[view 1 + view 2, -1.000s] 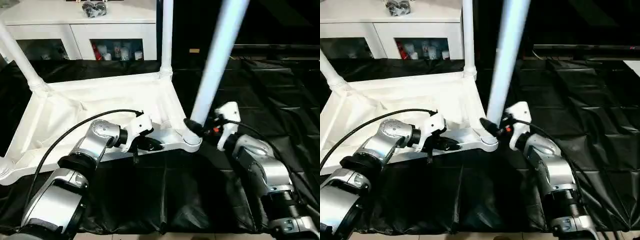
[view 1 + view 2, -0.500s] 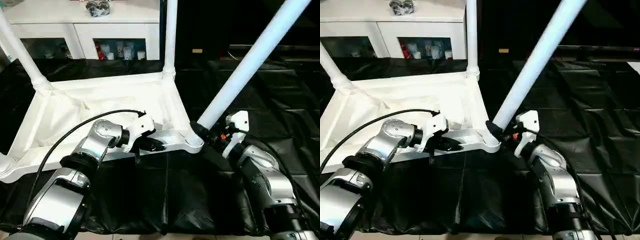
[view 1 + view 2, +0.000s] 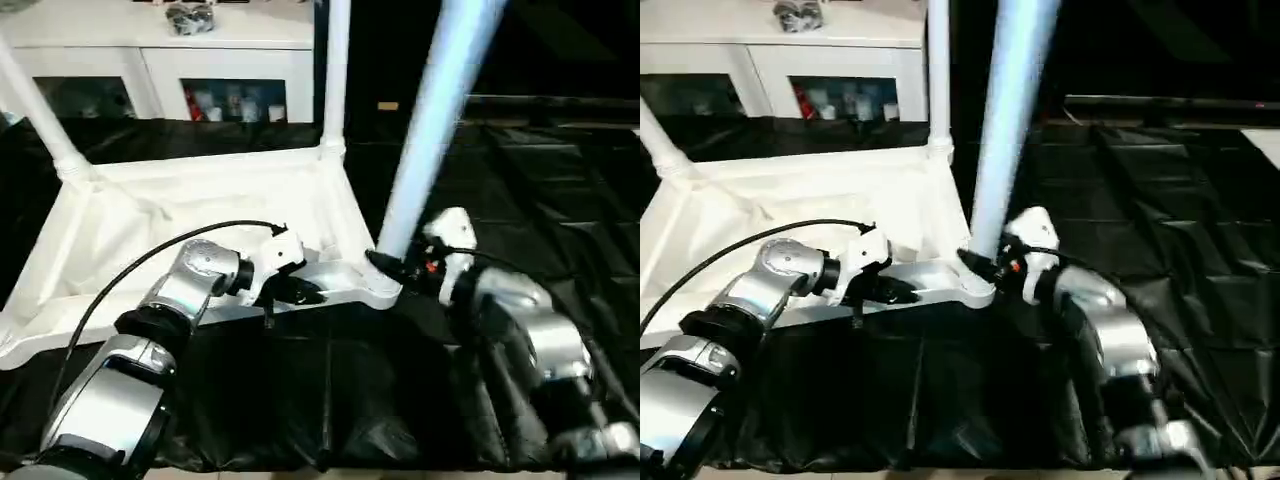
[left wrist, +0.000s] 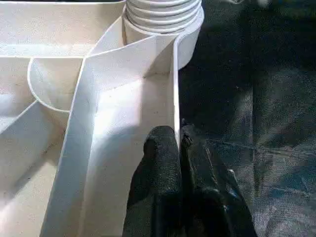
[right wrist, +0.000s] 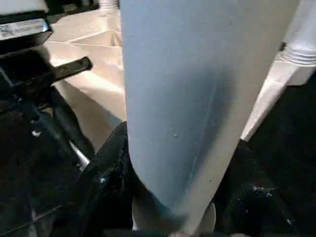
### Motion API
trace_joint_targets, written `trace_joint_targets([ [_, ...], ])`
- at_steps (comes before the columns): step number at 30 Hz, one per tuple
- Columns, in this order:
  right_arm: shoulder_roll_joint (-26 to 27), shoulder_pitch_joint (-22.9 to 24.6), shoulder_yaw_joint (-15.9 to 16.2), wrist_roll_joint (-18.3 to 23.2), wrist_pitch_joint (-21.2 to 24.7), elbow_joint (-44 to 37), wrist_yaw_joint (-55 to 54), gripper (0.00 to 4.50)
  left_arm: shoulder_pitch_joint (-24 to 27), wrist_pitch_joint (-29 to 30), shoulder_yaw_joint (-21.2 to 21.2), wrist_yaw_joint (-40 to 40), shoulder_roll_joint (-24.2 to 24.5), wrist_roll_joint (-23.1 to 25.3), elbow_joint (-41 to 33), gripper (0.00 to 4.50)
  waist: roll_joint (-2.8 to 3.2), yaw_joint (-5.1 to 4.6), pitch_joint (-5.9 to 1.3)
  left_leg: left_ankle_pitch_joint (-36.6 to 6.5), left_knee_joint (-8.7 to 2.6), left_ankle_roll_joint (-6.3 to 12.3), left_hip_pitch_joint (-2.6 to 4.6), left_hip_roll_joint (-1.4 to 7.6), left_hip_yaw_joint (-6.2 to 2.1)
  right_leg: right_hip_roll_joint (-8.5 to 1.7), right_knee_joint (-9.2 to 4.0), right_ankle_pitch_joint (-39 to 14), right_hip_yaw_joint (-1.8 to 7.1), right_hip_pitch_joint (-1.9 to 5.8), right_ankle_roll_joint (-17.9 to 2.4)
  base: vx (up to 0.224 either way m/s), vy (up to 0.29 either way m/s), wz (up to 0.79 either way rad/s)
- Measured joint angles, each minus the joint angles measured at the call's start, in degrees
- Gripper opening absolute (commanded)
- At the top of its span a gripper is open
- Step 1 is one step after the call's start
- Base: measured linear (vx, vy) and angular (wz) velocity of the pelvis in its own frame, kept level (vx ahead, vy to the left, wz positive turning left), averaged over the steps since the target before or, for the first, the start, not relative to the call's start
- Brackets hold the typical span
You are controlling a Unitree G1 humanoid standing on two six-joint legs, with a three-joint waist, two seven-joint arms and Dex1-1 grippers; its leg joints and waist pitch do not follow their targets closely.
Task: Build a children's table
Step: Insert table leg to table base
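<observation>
The white tabletop (image 3: pixel 200 215) is lying upside down on a black sheet (image 3: pixel 560 200), its ribbed underside facing up. Its near rim is being pinched by the left gripper (image 4: pixel 178 148), whose two black fingers (image 4: pixel 160 148) are clenched on the thin wall, one on each side, just beside the near corner socket (image 4: pixel 163 19). A long white leg (image 3: pixel 430 120) is being grasped near its lower end by the right gripper (image 3: pixel 385 265), the black fingers (image 5: pixel 106 173) being wrapped around the tube on either side. The foot of this leg is being held at the near right corner socket (image 3: pixel 378 290) of the tabletop, and the leg is leaning slightly from upright. Two more legs (image 3: pixel 335 70) are standing in the far corner sockets. A white cabinet (image 3: pixel 160 60) with glass doors is standing behind the tabletop.
</observation>
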Motion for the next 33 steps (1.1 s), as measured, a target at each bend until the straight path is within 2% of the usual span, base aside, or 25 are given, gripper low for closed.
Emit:
trace_joint_targets([
  [6,-0.88,0.99,0.99,0.58,-0.98,-0.28,4.60,1.86,0.00,-1.70,-0.51,-3.62,1.67,-0.02,-0.14,0.00,-0.13,0.14,-0.08,0.10,-0.21,0.17,0.02,0.02,0.03,0.03,-0.22,0.00,-0.06,0.04,0.00,0.000,0.000,0.00],
  [13,-2.21,2.26,2.98,2.18,-3.46,-1.08,14.42,1.86,0.16,-4.23,-1.24,-11.34,4.42,-0.07,-0.15,0.00,-0.10,0.93,-0.08,0.09,-0.23,0.16,0.03,0.06,0.09,0.03,-0.34,0.00,-0.07,0.09,-0.01,0.000,0.000,0.00],
  [16,-2.50,2.42,3.45,2.19,-4.23,-1.18,16.44,1.86,0.07,-4.69,-1.70,-12.49,4.83,0.02,-0.15,0.00,-0.08,1.38,-0.10,0.09,-0.23,0.16,0.05,0.07,0.11,0.03,-0.34,0.00,-0.07,0.09,-0.01,0.000,0.000,0.00],
  [21,-2.57,2.37,3.74,2.13,-4.91,-0.65,16.66,1.86,-0.97,-4.97,-2.32,-12.09,4.47,1.12,0.90,0.00,0.08,1.55,-0.20,-0.03,-0.23,-0.06,0.11,0.09,0.13,0.03,-0.33,0.00,-0.08,0.17,-0.01,0.000,0.000,0.00],
  [23,-1.78,2.18,3.54,1.95,-5.80,0.19,15.61,1.86,-1.17,-4.21,-2.17,-11.02,3.96,1.32,1.55,0.00,0.25,1.59,-0.32,-0.04,-0.23,-0.16,0.16,0.09,0.15,0.02,-0.32,0.01,-0.08,0.24,-0.03,0.000,0.000,0.00],
  [27,1.38,-0.05,1.68,0.02,-7.47,5.45,7.27,1.86,-2.27,0.08,-0.75,-3.70,2.02,1.90,3.44,0.00,0.32,1.32,-0.33,0.00,-0.24,-0.31,0.38,0.08,0.18,0.00,-0.32,0.24,-0.06,0.31,-0.41,-0.014,0.000,-0.01],
  [33,5.63,-6.27,0.08,-4.89,-8.93,15.06,-10.45,1.86,-3.44,8.20,1.30,9.88,-3.35,2.33,2.98,0.00,0.00,0.61,-0.09,0.08,-0.23,-0.41,0.51,0.05,0.18,-0.07,-0.65,0.11,-0.07,0.19,-0.19,-0.027,0.004,-0.04],
])
